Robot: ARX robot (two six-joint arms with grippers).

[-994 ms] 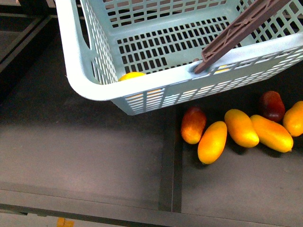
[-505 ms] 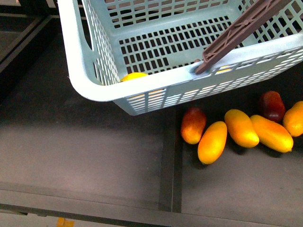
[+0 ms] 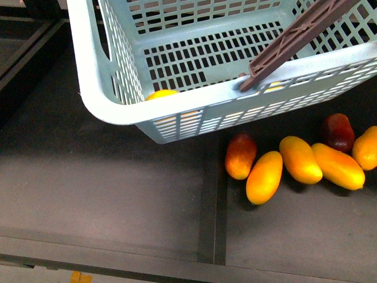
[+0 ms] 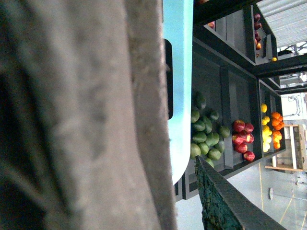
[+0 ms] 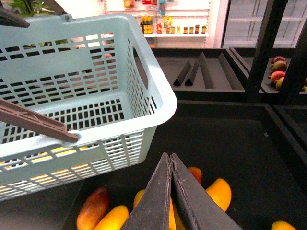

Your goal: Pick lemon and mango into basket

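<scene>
Basket: shifted slightly leftward, lemon inside.
Right gripper: fingers pressed together, empty, above a mango.
Left gripper: cannot tell.

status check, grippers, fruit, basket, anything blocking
Right gripper jaws shut, empty, above the mangoes. Left gripper state unclear, view blocked. Lemon already in basket. Mango partly seen inside; nothing blocking them.

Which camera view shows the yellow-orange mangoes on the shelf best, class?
The front view: the mangoes lie in full sight below the basket. In the right wrist view the shut right gripper hides part of them; the left wrist view shows none.
</scene>
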